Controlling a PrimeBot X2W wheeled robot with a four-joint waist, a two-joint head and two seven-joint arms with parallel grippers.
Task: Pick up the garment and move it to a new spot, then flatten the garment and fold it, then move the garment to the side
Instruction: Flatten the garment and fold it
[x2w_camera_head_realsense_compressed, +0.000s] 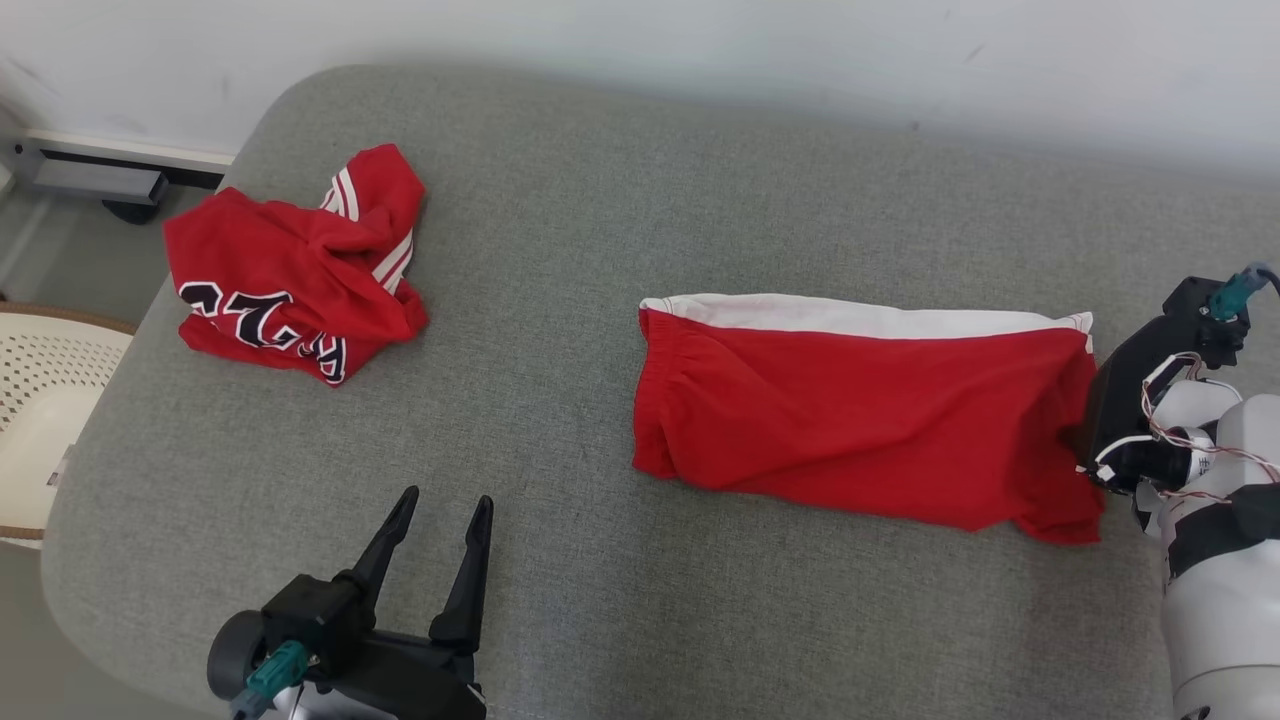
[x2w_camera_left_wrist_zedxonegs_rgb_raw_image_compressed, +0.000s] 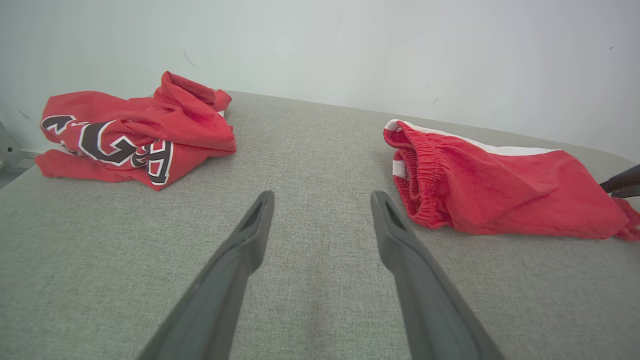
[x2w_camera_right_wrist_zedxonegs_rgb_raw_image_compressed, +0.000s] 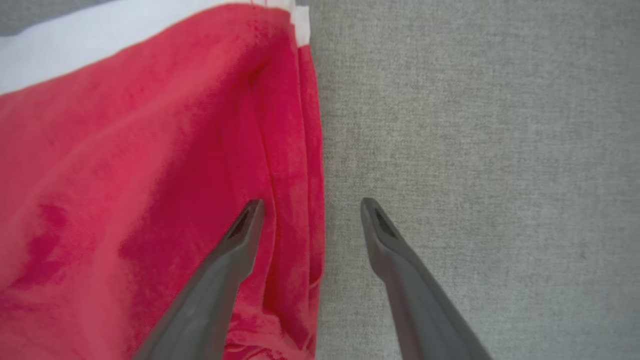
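"Left gripper (x2w_camera_head_realsense_compressed: 447, 497), condition?" the first inspector asks.

"Jaws spread wide, nothing between them," the second replies. "It sits at 7 o'clock in the head view, over the bare grey cushion (x2w_camera_head_realsense_compressed: 600, 170), fingers pointing toward 12."

"Right gripper (x2w_camera_right_wrist_zedxonegs_rgb_raw_image_compressed: 311, 202)?"

"Also fully apart and holding nothing. Its wrist view shows it straddling the hem edge of the red shorts (x2w_camera_head_realsense_compressed: 860, 420): one finger over red cloth, the other over grey fabric. Whether either finger touches the cloth cannot be told."

"Position of the shorts?"

"At 3 o'clock on the cushion, lying lengthwise and roughly flat, with some creases. The elastic waistband faces 9 o'clock and the hem faces 3, at the right arm. A white band runs along the 12 o'clock edge."

"Anything else on the surface?"

"A crumpled red jersey (x2w_camera_head_realsense_compressed: 290, 270) with black-and-white lettering at 10 o'clock, well apart from the shorts and from both grippers."

"Surroundings?"

"A pale wall (x2w_camera_head_realsense_compressed: 700, 40) along 12 o'clock. A cream perforated seat (x2w_camera_head_realsense_compressed: 50, 370) stands off the cushion's edge at 9 o'clock."
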